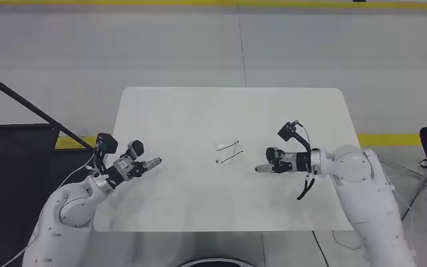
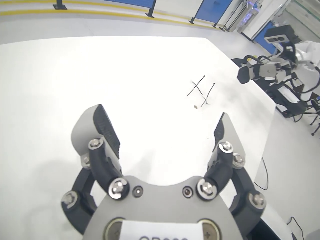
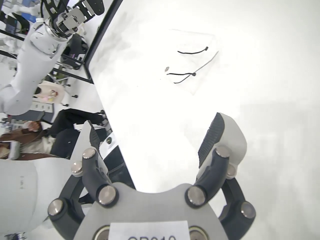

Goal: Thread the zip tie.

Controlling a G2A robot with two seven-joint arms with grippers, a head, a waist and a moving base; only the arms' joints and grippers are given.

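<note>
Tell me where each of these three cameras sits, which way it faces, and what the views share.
Top view: above the arms, looking down at the table; both arms show.
Left wrist view: on the left wrist, facing across the table; open left pincer in front.
Right wrist view: on the right wrist, facing across the table; open right pincer in front.
Shared: all show the zip ties; each wrist view shows the other arm.

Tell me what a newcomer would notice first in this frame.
A small cluster of thin black zip ties lies loose near the middle of the white table. On either side of it, the left end effector and the right end effector hover above the tabletop with fingers open, both pointed toward the ties and holding nothing.
</note>
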